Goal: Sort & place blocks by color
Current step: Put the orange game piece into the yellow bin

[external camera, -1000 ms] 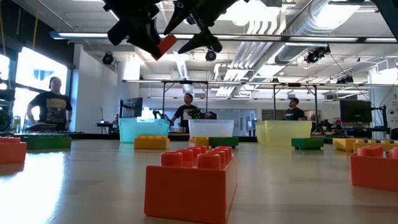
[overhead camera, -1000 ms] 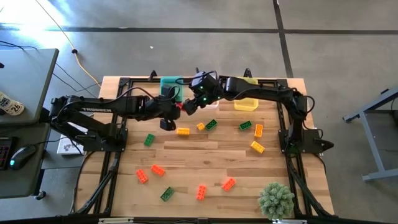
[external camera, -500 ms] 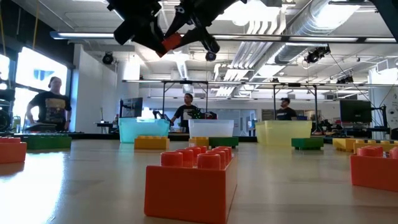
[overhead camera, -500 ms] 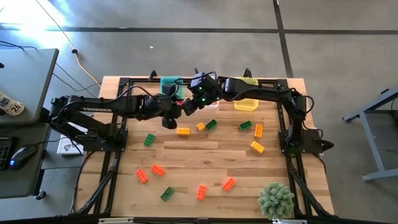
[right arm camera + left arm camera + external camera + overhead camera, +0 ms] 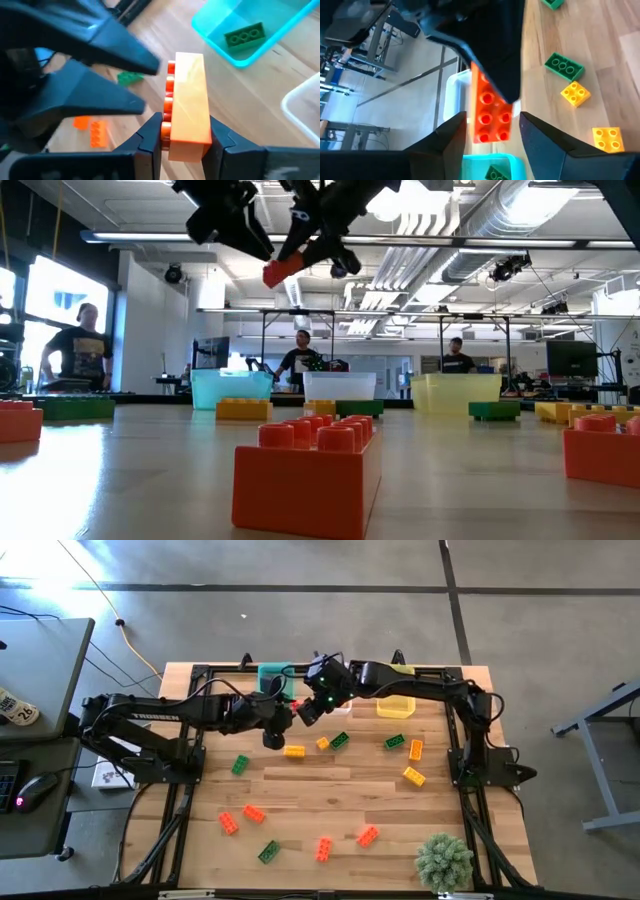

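Worktop's far edge: right claw [image 5: 182, 142] clamps an orange-red block [image 5: 187, 107] aloft near the teal bin [image 5: 245, 35]; left claw [image 5: 492, 135] parted, just beside the block.

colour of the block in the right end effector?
Orange-red block, clamped in the right end effector. Shows best in the right wrist view.

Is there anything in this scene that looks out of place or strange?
Nothing stands out. An orange-red block is held in mid-air by the right gripper, with the open left gripper beside it. One green block lies flat in the teal bin.
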`<state>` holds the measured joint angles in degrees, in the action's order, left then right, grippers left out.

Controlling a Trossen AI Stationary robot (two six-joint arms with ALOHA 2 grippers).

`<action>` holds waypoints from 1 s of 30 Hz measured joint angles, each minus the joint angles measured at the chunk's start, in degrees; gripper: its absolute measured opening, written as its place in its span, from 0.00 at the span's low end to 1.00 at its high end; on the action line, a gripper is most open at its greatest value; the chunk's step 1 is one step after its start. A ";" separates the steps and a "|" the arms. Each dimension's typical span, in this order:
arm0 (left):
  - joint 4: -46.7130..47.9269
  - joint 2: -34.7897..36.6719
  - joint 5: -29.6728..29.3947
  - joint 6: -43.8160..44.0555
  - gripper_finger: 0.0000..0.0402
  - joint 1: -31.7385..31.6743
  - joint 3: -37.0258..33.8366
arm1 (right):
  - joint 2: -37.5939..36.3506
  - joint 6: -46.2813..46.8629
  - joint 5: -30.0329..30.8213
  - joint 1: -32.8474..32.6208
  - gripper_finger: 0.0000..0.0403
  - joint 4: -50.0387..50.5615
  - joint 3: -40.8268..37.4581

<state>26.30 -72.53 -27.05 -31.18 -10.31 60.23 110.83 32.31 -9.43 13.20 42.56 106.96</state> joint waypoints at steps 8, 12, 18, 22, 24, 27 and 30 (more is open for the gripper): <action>0.20 0.00 0.90 6.71 0.54 -0.08 0.00 | -0.11 -7.79 2.16 1.76 0.18 10.14 0.00; 0.20 0.00 0.51 10.56 0.56 -0.56 0.00 | -0.11 -13.14 6.31 2.27 0.18 16.20 0.00; 0.17 0.00 -0.48 17.87 0.56 -0.98 0.00 | -0.13 -19.45 11.96 2.18 0.18 23.61 0.00; 0.17 0.00 -0.99 19.04 0.56 -0.98 0.00 | -0.13 -19.73 17.48 1.87 0.18 29.44 0.00; 0.17 0.00 -1.58 19.04 0.56 -0.98 0.00 | -0.13 -19.67 21.01 1.56 0.18 32.14 0.00; 0.16 0.00 -2.12 19.05 0.56 -0.98 0.00 | -0.15 -19.13 24.81 0.95 0.18 36.33 0.00; 0.15 0.00 -2.38 19.24 0.56 -0.98 0.00 | -0.20 -18.35 28.85 0.38 0.19 40.28 0.00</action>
<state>26.46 -72.53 -29.43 -11.94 -11.29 60.23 110.63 13.96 19.41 13.58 82.84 106.96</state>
